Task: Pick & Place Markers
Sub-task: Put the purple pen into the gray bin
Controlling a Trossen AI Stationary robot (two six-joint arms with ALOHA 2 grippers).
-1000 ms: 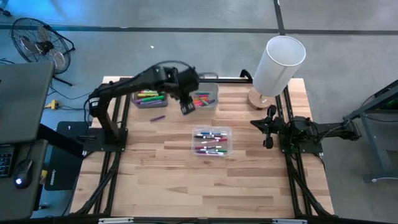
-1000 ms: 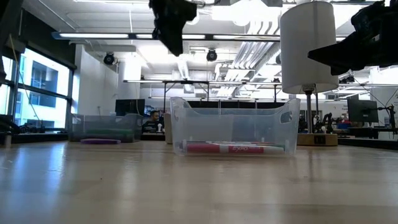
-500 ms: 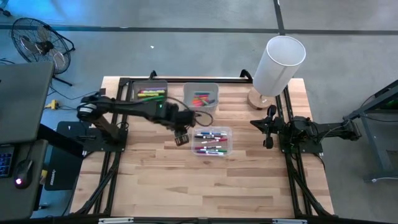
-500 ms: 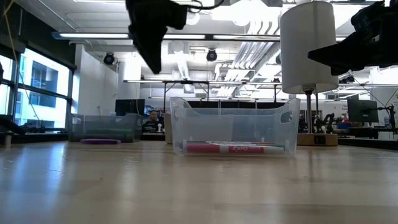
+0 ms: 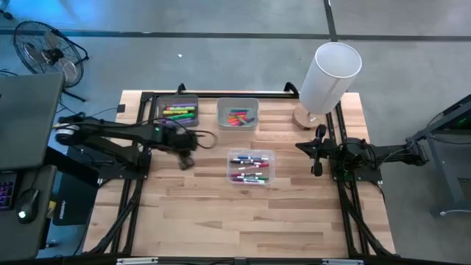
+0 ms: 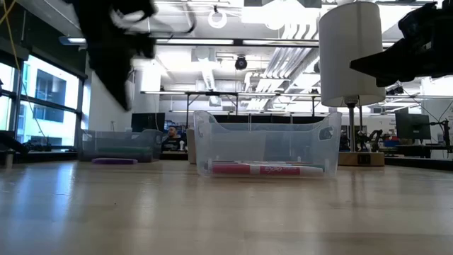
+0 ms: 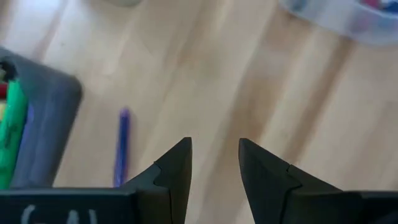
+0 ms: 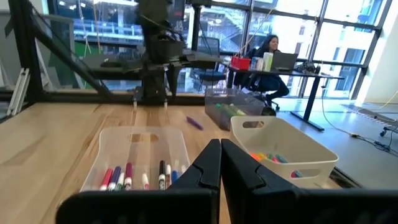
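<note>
Clear bin [image 5: 251, 167] sits nearest at table centre, holding a pile of mixed markers [image 5: 249, 169]; low view shows a red one lying along its floor [image 6: 265, 168]. Left gripper [image 5: 185, 160] hangs above bare wood just left of that bin, fingers [image 7: 176, 171] spread with a gap, nothing between them. Right gripper [image 5: 317, 160] parked at the right edge of the table, fingers pressed together, empty. Farther back, a loose purple marker [image 5: 187, 139] lies on the wood just in front of the grey bin [image 5: 176, 112], not touching it. Grey bin has green, yellow and red markers inside. Beside it the pale bin [image 5: 237, 114] holds pink, orange and green ones. White table lamp [image 5: 328, 76] stands upright at far right corner.
</note>
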